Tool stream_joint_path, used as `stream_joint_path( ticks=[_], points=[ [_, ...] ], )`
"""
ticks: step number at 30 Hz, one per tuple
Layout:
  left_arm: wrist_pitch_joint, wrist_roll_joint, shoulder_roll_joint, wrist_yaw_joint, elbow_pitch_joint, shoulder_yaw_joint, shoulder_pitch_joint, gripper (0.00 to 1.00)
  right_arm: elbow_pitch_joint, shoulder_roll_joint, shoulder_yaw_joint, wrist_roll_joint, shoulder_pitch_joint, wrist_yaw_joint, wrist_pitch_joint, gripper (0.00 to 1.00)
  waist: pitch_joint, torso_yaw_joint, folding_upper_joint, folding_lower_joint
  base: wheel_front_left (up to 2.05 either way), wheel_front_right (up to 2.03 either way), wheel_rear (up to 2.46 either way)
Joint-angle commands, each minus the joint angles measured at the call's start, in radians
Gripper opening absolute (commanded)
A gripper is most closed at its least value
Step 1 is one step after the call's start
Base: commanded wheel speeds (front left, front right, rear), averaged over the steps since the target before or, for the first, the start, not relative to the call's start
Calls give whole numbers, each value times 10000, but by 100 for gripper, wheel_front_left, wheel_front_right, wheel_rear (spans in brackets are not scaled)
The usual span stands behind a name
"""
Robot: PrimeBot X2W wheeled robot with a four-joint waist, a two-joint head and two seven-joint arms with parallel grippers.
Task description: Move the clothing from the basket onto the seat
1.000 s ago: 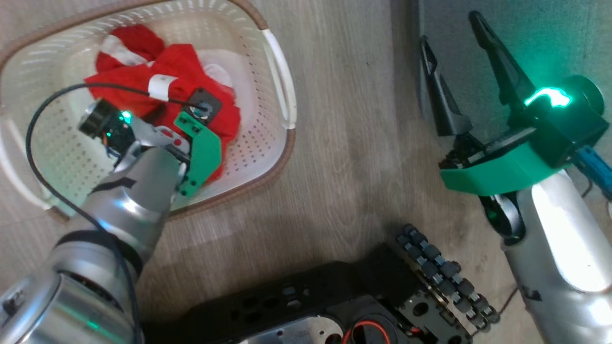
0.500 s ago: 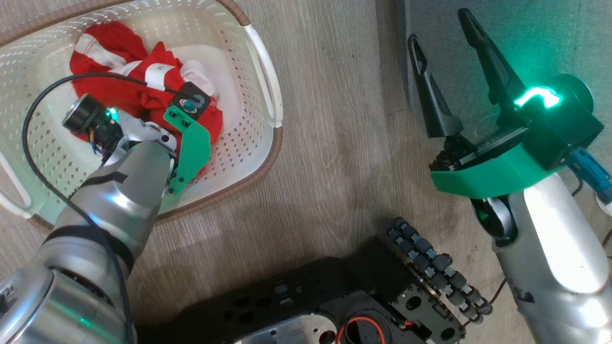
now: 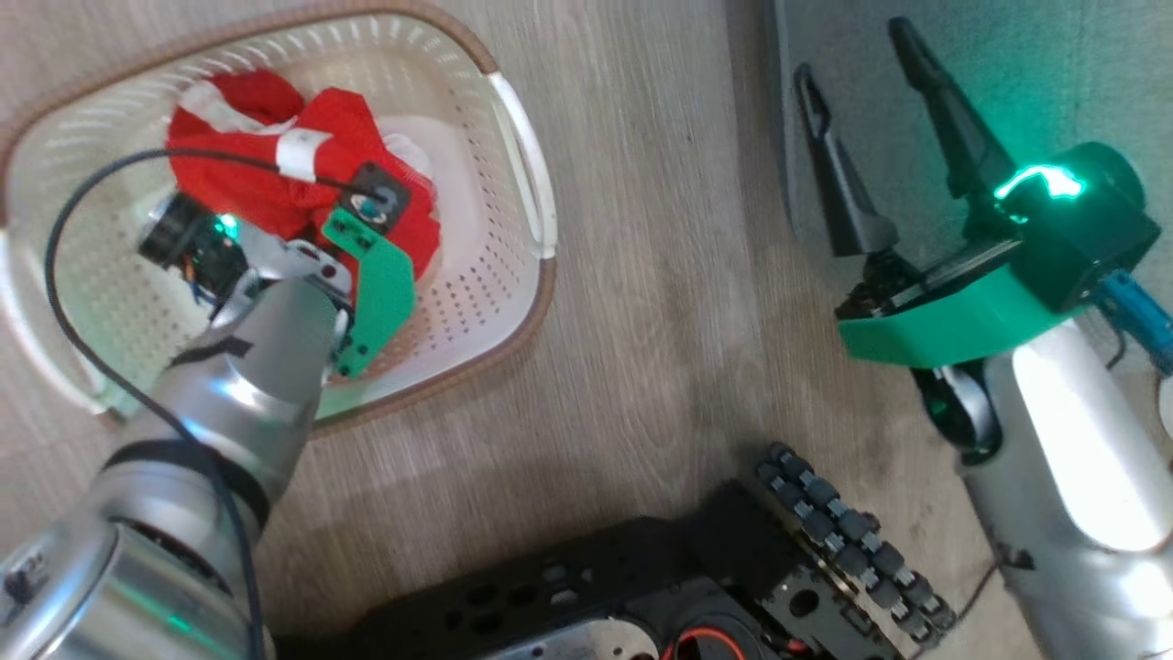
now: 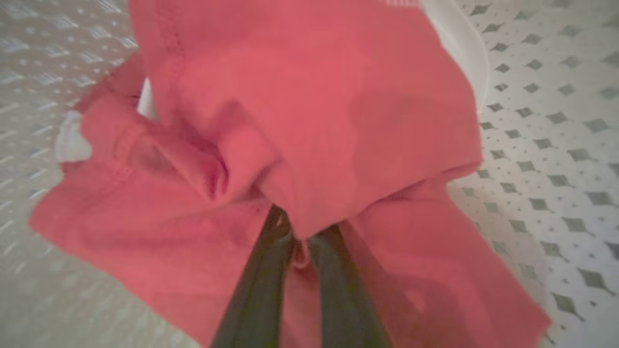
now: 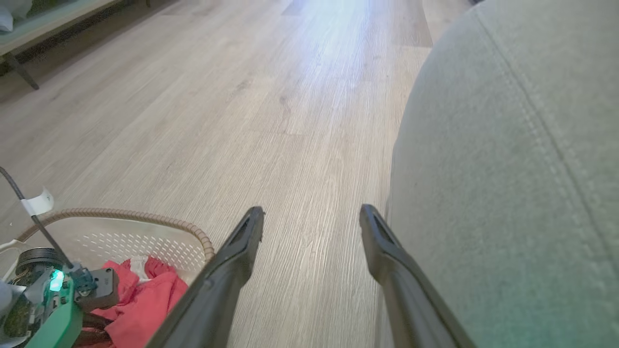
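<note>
The basket (image 3: pixel 458 302) is sitting on the floor (image 3: pixel 660 275) at the head view's upper left, and the clothing (image 3: pixel 275 183) is lying heaped inside it, toward its far side. The seat (image 3: pixel 1008 55) is standing at the upper right, well apart from the basket, with a strip of floor running between them. The left end effector (image 4: pixel 300 237) is reaching down into the basket, its fingers pinching a fold of the clothing. The right end effector (image 3: pixel 854 50) is hanging over the seat's left edge, fingers spread. The robot's base (image 3: pixel 641 587) is sitting at the bottom middle, between both arms.
</note>
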Motion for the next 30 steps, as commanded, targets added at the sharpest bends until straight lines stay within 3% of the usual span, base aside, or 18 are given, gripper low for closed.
stream_joint_path(
  ticks=[1, 19, 25, 30],
  points=[
    [-303, -111, -44, 106, -76, 198, 457, 0, -197, -218, 82, -30, 317, -2, -9, 100, -547, 283, -1, 0, 0, 0, 0],
    [-3344, -1692, -424, 680, -266, 1123, 1925, 0, 340, -588, 225, -113, 1072, -2, -9, 100, -4334, 1295, -1, 0, 0, 0, 0],
    [-3855, -2400, -429, 763, -1097, 1468, 2374, 0, 508, -597, 208, -120, 1501, -2, -9, 100, -5445, 1551, -1, 0, 0, 0, 0],
    [-3905, -2479, -431, 1107, -2430, 1900, 2687, 0, 619, -555, 151, -144, 1908, -2, -9, 100, -6245, 1710, -1, 0, 0, 0, 0]
  ],
)
